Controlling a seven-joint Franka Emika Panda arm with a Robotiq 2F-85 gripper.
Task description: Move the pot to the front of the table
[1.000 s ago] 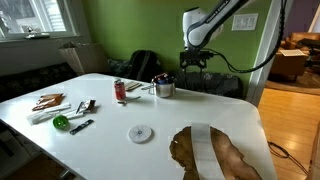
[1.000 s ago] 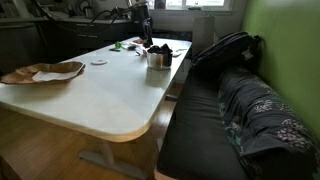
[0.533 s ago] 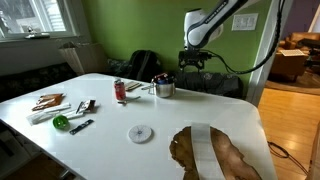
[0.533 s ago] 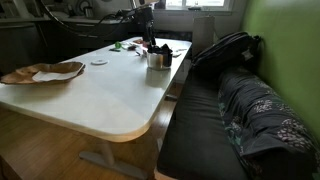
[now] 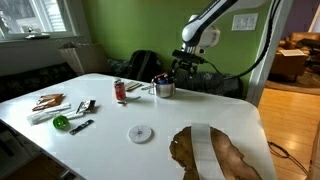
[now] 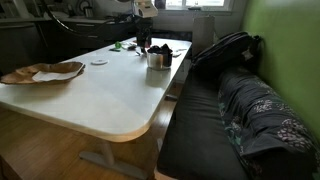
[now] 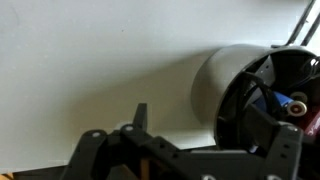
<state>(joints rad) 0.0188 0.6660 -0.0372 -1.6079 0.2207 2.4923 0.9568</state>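
Steel pot (image 5: 164,88) sat just lower-left of my gripper (image 5: 186,70) in frame. Jaws looked spread wide, empty.

The table (image 5: 205,108) lies bare beside the pot (image 5: 164,89) toward the brown patch (image 5: 228,158), while a red can (image 5: 120,91) stands near its other side and a flat white disc (image 5: 140,133) lies well apart, nearer the camera.

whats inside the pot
In the wrist view the pot holds dark pieces, a red bit and a blue bit. What they are, and anything beneath them on the bottom, is hidden by its wall and shadow.
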